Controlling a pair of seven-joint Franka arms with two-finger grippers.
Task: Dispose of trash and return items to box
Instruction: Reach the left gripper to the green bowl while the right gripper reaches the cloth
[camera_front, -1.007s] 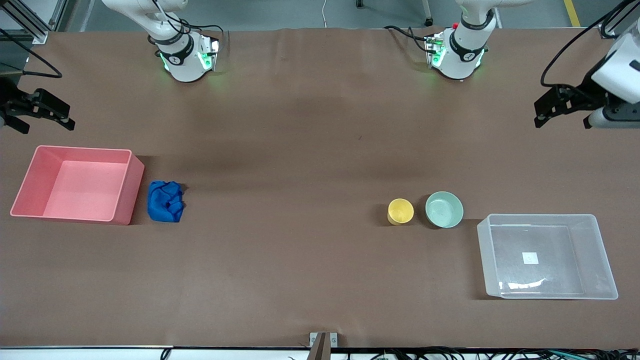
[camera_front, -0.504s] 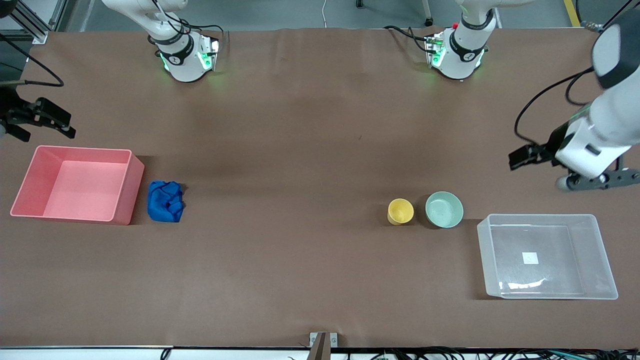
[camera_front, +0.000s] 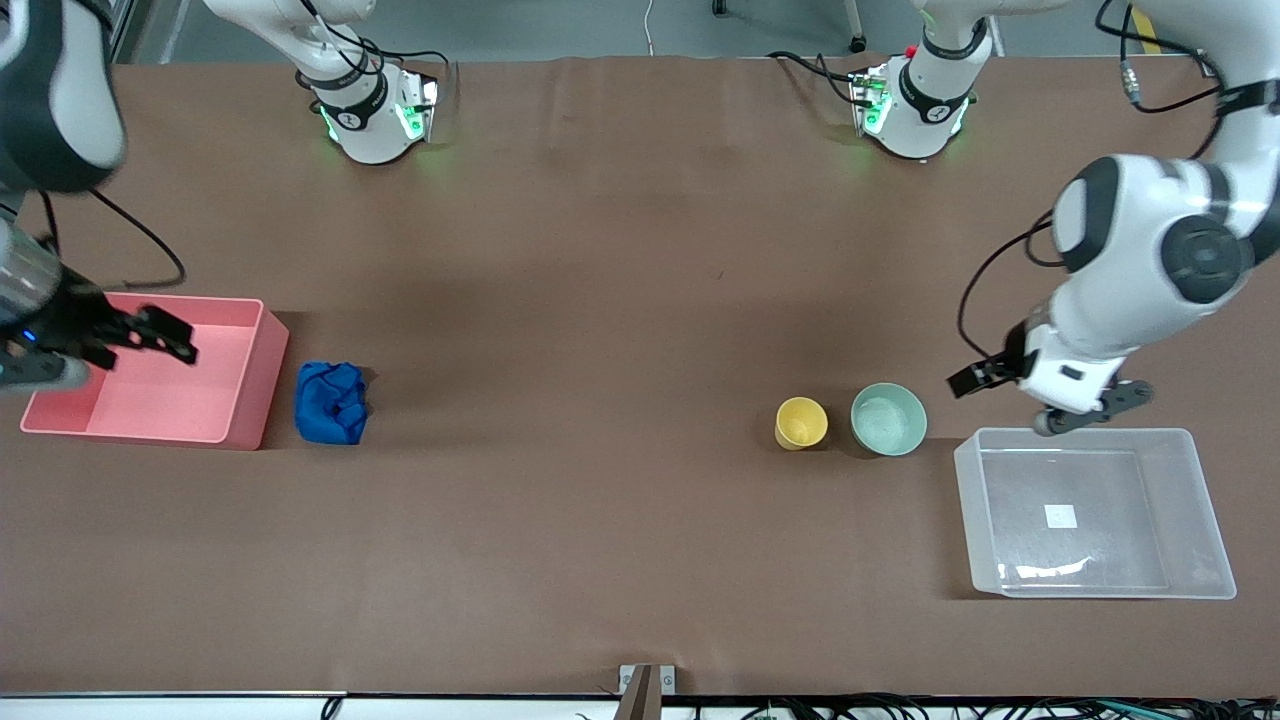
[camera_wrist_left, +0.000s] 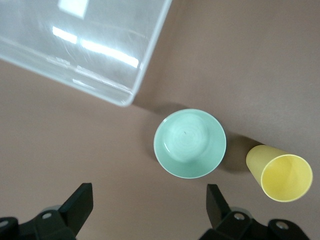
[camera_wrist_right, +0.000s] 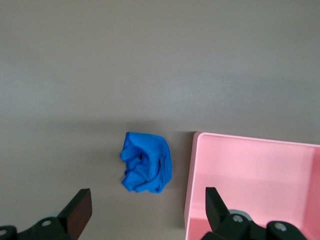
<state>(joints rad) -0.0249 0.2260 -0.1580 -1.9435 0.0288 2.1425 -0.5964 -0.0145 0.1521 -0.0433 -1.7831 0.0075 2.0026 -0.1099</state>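
Both tools moved in; trash (camera_front: 331, 402) crumpled, bright blue.

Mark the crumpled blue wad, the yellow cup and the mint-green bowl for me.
crumpled blue wad (camera_front: 331, 402), front view, middle of the crumple
small yellow round cup (camera_front: 801, 421), front view, inside its mouth
pale mint-green round bowl (camera_wrist_left: 189, 143), left wrist view, inner floor

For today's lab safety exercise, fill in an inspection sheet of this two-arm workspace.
Surface: brown table cover, flat.
Job's things: crumpled blue soft wad beside the pink opaque bin; small yellow round cup and mint-green round bowl upright, side by side; clear plastic tub holds only a white label.
Clutter: nothing seen.
Grippers: left gripper open, above table near the bowl; right gripper open, over the bin.
Cables: black, along the arms.
Surroundings: grey floor.
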